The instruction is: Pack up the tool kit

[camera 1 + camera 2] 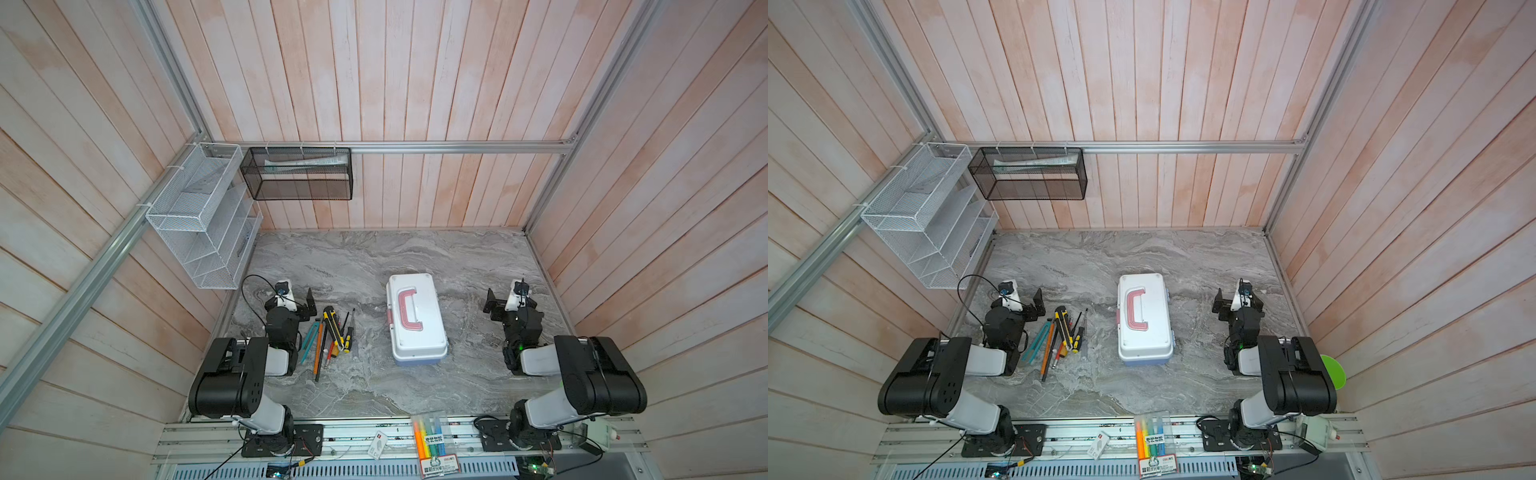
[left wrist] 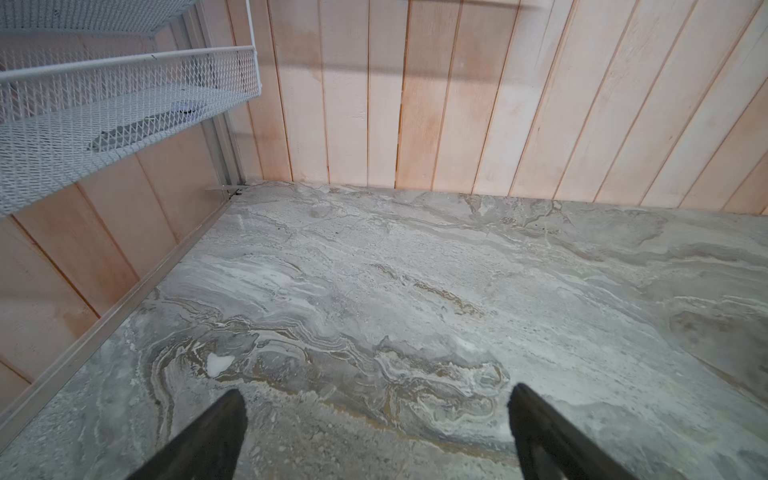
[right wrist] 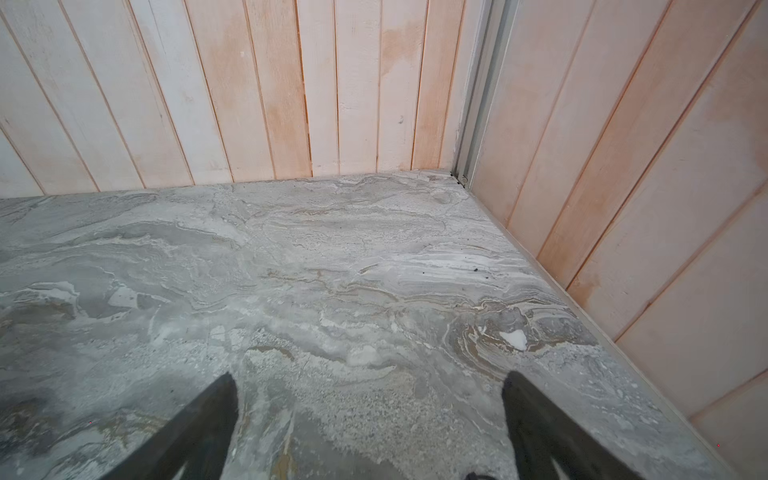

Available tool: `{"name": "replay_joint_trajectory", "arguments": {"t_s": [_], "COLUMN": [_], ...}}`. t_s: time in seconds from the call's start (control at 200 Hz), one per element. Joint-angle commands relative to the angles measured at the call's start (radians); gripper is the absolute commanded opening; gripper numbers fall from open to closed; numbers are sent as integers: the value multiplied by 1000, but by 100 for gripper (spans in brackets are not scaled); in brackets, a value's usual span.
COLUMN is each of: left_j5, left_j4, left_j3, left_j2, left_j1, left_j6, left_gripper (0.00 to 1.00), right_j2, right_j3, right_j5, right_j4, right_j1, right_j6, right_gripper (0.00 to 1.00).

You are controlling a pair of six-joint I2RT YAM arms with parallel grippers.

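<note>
The tool kit case (image 1: 415,320) (image 1: 1144,320) lies shut in the middle of the marble table, white lid up, pink handle on top, light blue base below. To its left lies a loose pile of hand tools (image 1: 330,334) (image 1: 1059,334): yellow-black, teal and orange ones. My left gripper (image 1: 293,296) (image 1: 1017,297) (image 2: 377,390) hovers just left of the pile, open, with only bare marble between its fingers. Right of the case, my right gripper (image 1: 512,295) (image 1: 1239,296) (image 3: 370,375) is open and empty too. Neither wrist view shows the case or the tools.
A white mesh rack (image 1: 199,216) (image 2: 124,91) hangs on the left wall and a black mesh basket (image 1: 297,174) on the back wall. A clear pack of highlighters (image 1: 432,440) and a small white box (image 1: 378,444) lie on the front rail.
</note>
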Motion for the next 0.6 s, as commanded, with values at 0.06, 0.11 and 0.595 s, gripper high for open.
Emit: {"name": "replay_joint_trajectory", "arguments": {"t_s": [0.06,0.11,0.595], "left_j5": [10,10,11], "left_j4": [10,10,10], "left_j3": [18,18,19], "left_j2": [-7,-6,-7], "left_j1": [5,5,4], "left_j6": [12,12,11], "left_gripper": [100,100,100], "right_j2": [6,6,7], "right_j3": [19,19,23], "right_j5": [-6,-6,-34], "right_j4": [10,9,0], "right_j1": [-5,-5,-17], "right_j6": [-2,-2,0], "right_gripper": [98,98,98]}}
